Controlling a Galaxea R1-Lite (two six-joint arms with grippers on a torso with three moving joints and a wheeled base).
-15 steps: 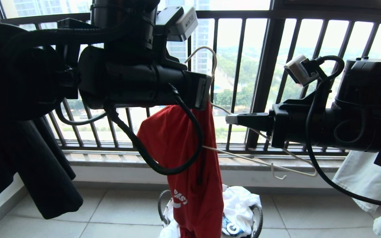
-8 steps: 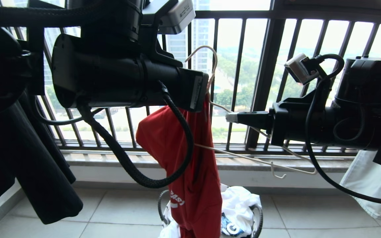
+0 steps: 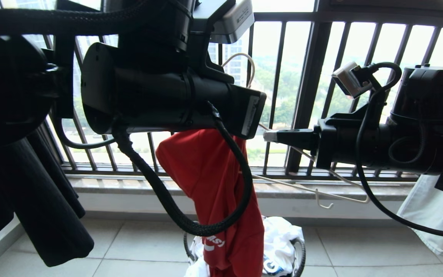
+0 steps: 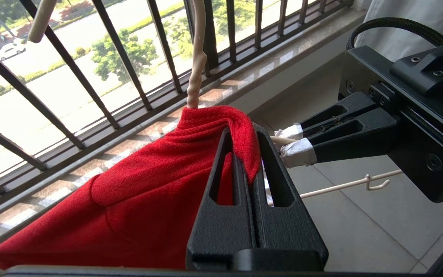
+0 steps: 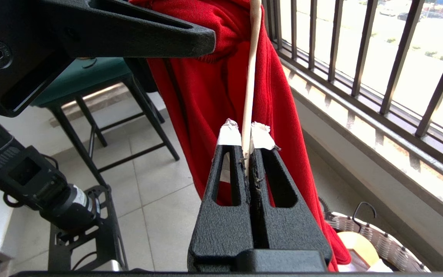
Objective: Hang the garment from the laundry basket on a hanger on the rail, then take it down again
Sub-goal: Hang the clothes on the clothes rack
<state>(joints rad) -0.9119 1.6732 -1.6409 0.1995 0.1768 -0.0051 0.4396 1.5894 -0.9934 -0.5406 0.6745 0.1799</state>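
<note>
1. Head view: the garment (image 3: 214,181) hangs lengthwise straight down over the laundry basket (image 3: 300,256); the hanger (image 3: 313,190) tilts, hook uppermost.
2. Left wrist view: the left gripper (image 4: 250,148), held level, is clamped on the garment's collar.
3. Right wrist view: the right gripper (image 5: 246,148), level, pinches the hanger's wire.

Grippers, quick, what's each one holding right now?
Left gripper: closed on the red T-shirt's collar edge.
Right gripper: closed on the thin off-white wire hanger.
</note>
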